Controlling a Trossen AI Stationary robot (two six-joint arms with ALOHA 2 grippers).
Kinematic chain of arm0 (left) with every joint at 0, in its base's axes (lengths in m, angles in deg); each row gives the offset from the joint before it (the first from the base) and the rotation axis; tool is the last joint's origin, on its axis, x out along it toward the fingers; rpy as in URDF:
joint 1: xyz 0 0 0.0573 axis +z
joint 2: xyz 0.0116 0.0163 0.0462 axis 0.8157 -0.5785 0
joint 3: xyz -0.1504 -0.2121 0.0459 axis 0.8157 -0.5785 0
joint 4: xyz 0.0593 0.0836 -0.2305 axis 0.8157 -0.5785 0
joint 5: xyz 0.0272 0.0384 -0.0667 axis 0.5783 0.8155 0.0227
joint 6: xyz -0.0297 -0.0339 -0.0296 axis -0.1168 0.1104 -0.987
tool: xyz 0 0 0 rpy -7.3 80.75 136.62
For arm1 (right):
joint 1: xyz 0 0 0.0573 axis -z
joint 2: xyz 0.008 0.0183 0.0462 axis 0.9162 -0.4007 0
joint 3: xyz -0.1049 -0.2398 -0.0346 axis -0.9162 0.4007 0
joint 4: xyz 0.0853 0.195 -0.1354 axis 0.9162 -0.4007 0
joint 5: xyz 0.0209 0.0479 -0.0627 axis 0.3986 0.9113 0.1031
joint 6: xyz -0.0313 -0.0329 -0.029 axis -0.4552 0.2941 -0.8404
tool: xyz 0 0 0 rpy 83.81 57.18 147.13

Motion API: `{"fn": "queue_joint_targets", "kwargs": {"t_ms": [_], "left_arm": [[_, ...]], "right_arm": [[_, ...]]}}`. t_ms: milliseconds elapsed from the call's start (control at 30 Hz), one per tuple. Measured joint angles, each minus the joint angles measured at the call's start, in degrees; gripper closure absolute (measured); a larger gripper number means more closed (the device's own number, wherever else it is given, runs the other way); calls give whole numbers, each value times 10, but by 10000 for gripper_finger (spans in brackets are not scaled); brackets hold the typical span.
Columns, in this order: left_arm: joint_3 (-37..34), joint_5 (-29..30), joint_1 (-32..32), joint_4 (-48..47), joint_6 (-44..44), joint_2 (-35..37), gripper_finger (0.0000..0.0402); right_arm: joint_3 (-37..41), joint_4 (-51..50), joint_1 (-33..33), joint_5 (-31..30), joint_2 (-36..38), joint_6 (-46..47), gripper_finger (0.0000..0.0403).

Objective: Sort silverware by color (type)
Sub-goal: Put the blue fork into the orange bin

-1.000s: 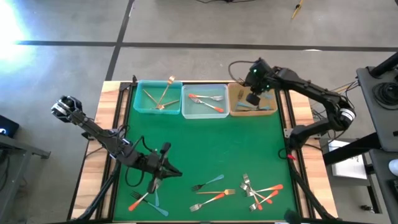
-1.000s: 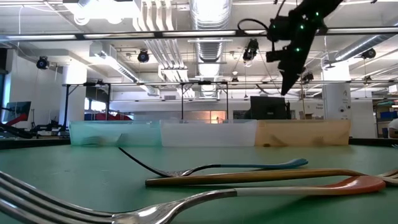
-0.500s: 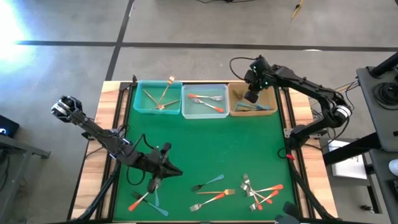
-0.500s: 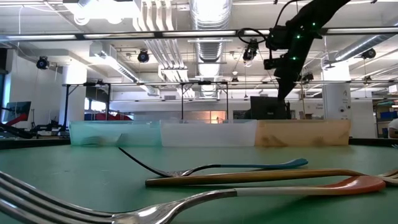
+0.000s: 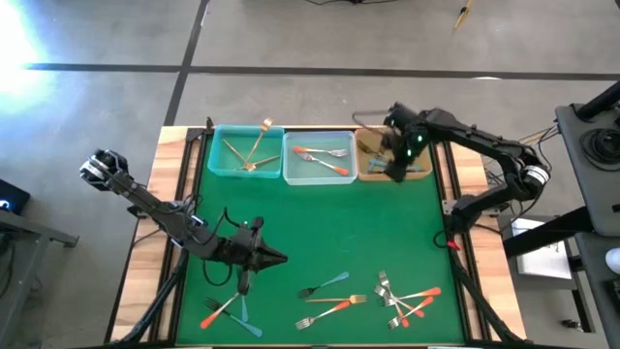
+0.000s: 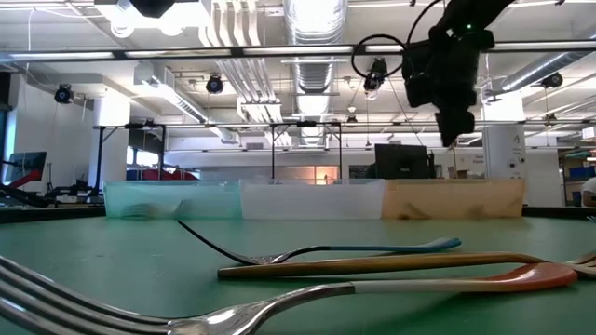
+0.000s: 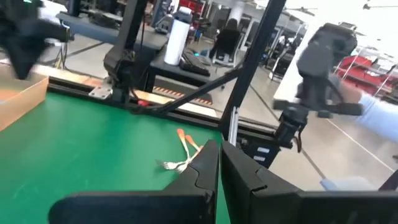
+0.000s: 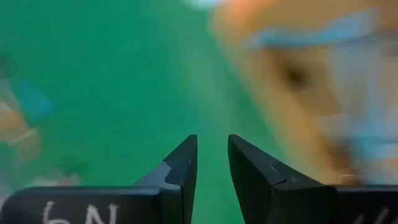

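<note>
Swinging away from the tan bin (image 5: 371, 145) at two o'clock, my right claw (image 5: 396, 167) has parted narrowly and holds nothing; the blue fork now lies inside. More forks (image 5: 412, 298) wait at five o'clock on the counter (image 5: 329, 228).

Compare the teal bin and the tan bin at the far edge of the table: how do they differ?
The teal bin stands at the left end of the row, the tan bin at the right end. The teal bin holds gold forks, the tan bin blue-handled forks. The right gripper hangs over the tan bin; nothing hangs over the teal bin. Both are rectangular.
</note>
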Motion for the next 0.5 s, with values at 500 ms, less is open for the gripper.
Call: {"fn": "queue_joint_targets", "kwargs": {"t_ms": [500], "left_arm": [[0,-70,-2,-26,-90,-62,401]], "right_arm": [[141,217,-449,-98,40,262,315]]}}
